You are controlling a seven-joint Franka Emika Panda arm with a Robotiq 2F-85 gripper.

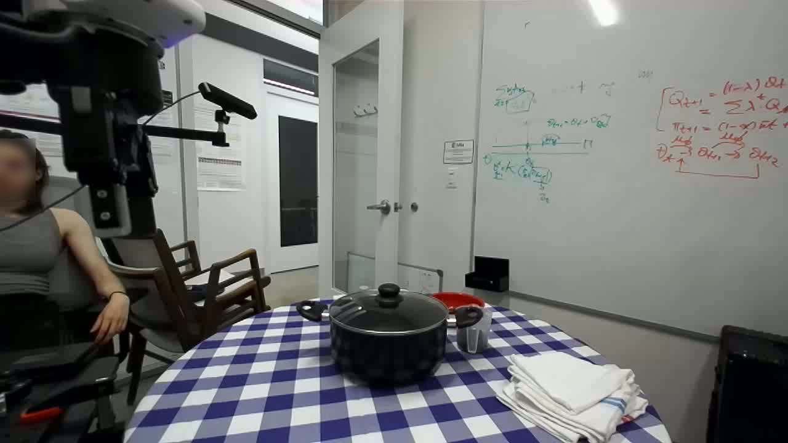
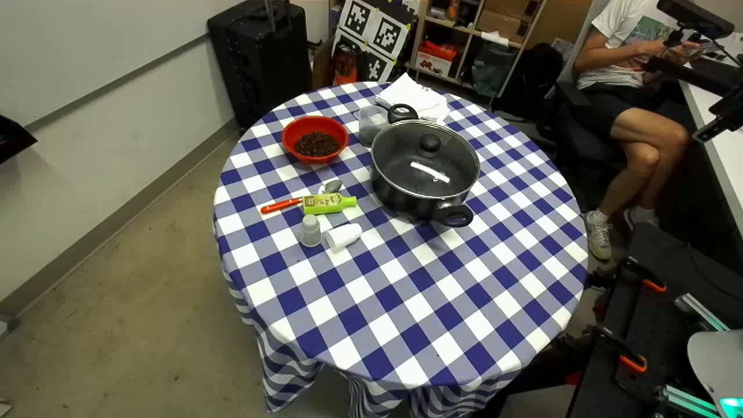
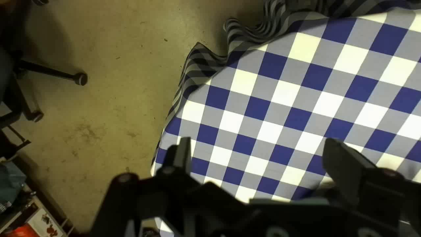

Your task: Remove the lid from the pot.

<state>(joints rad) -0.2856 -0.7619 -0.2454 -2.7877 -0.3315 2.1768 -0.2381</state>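
The dark glass lid (image 1: 388, 314) with its black knob sits flat on the wide black pot (image 1: 388, 357); the lid (image 2: 426, 165) and pot (image 2: 400, 200) show in both exterior views. The pot stands on the checked table, its black side handles sticking out. My gripper (image 1: 123, 224) hangs high at the left in an exterior view, well apart from the pot. In the wrist view the gripper (image 3: 256, 144) has its fingers wide apart with only tablecloth seen between them. A dark blurred shape behind the right finger cannot be made out there.
A red bowl (image 2: 290, 150) and a clear cup (image 2: 370, 125) stand beside the pot. Folded white towels (image 1: 566, 394) lie near the table's edge. A green bottle (image 2: 328, 204), red-handled spoon (image 2: 281, 206), shaker (image 2: 310, 231) and tipped white cup (image 2: 343, 236) are on the checked tablecloth (image 2: 406, 307).
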